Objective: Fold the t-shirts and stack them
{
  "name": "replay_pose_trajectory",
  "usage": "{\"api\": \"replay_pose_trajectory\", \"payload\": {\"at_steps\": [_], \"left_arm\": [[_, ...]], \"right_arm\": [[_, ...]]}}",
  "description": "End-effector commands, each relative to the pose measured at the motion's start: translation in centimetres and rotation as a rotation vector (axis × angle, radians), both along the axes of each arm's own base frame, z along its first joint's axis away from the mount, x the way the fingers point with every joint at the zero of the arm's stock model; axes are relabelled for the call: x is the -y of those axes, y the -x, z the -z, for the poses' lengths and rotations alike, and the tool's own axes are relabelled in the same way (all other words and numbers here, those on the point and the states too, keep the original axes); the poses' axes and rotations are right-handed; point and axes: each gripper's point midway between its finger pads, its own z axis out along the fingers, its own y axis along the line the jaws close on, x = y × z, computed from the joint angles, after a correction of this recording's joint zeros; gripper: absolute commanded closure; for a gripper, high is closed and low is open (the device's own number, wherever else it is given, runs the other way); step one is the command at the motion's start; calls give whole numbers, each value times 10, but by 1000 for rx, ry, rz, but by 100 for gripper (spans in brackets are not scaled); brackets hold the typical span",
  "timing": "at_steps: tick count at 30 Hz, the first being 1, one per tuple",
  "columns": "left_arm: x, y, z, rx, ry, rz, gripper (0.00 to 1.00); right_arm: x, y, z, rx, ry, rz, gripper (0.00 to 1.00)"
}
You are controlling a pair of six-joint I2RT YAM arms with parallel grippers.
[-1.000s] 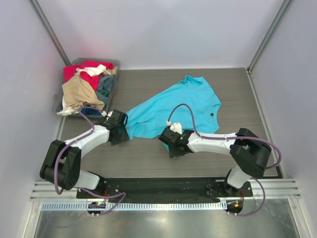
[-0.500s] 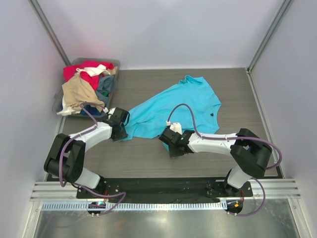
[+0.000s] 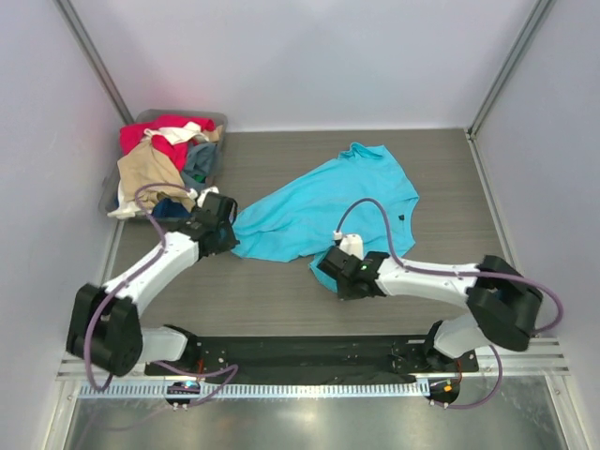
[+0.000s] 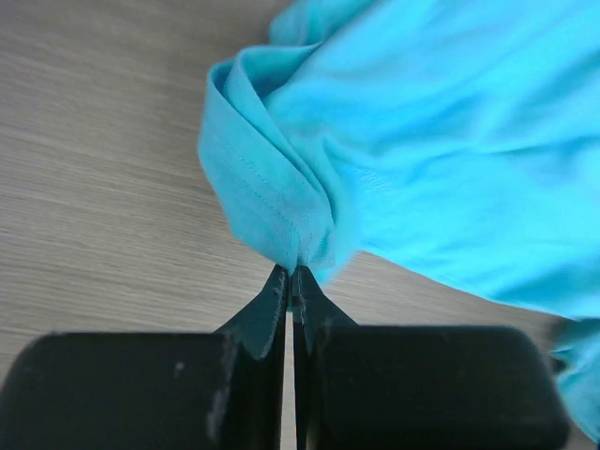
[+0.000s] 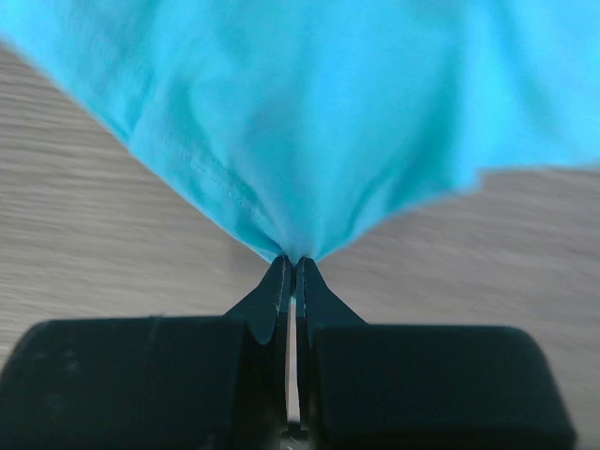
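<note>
Wood-grain table (image 3: pixel 281 291), heaped bin (image 3: pixel 214 118) far-left, left end effector (image 4: pixel 292 277) and right end effector (image 5: pixel 293 267) clamped on turquoise t-shirt (image 3: pixel 328 197)

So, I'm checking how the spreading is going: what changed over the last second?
The left gripper grasped its corner of the turquoise t-shirt and lifted it. The right gripper dragged its hem corner rightward. The hem now stretches wider between them. Both grippers closed on the cloth. The collar end and the binned shirts did not move.
</note>
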Motion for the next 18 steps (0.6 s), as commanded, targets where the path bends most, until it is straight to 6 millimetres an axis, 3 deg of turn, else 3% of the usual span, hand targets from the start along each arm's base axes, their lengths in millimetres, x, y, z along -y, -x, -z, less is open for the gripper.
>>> {"api": "replay_pose_trajectory", "payload": {"at_steps": [1,3,5,7,8,10,14,18], "left_arm": [[4,-3,-76,149,77,-6,100],[0,6,-111,223,111,-14,100],[0,8,-147,298,151,-12,100],[-1,19,-191,393,200,4,100],[-5,29,-208,426,215,7,100],[-7,38,-240,501,237,29,100],[-18,67,-329,764,296,81,100],[-29,107,-397,971,308,169,100]], "right_arm": [[50,-4,-51,129,84,104,99],[54,-14,-90,217,38,142,99],[68,-21,-146,342,-27,186,99],[84,-19,-182,409,-47,206,99],[95,-23,-222,503,-113,246,99],[113,-23,-267,604,-159,274,99],[161,-12,-347,811,-272,340,99],[201,7,-420,979,-420,373,99]]}}
